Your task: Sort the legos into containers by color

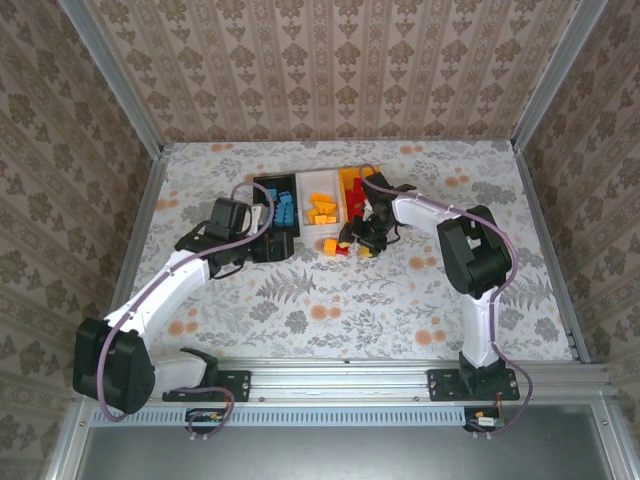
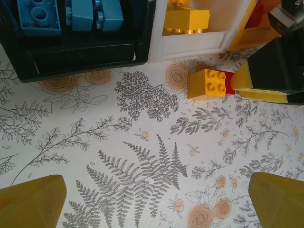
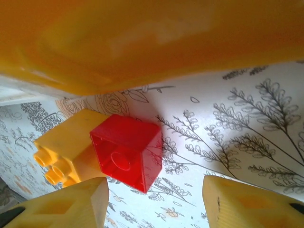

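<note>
The three joined containers stand at mid-table: a black bin [image 1: 275, 205] with blue legos [image 2: 39, 15], a white bin [image 1: 322, 210] with orange legos [image 2: 186, 20], and an orange-yellow bin [image 1: 356, 186] with red ones. In front of the white bin an orange lego [image 2: 206, 84] and a red lego [image 3: 126, 152] lie side by side and touching on the table. My right gripper [image 3: 154, 204] is open just short of the red lego, which lies on its side off the left fingertip [image 3: 71, 204]. My left gripper [image 2: 154, 204] is open over bare tablecloth in front of the black bin.
The floral tablecloth [image 1: 330, 300] covers the table, with open room in front of the bins. Metal rails [image 1: 140, 230] and wallpapered walls close in the sides and back. The right gripper's black and yellow finger [image 2: 270, 76] shows at the right of the left wrist view.
</note>
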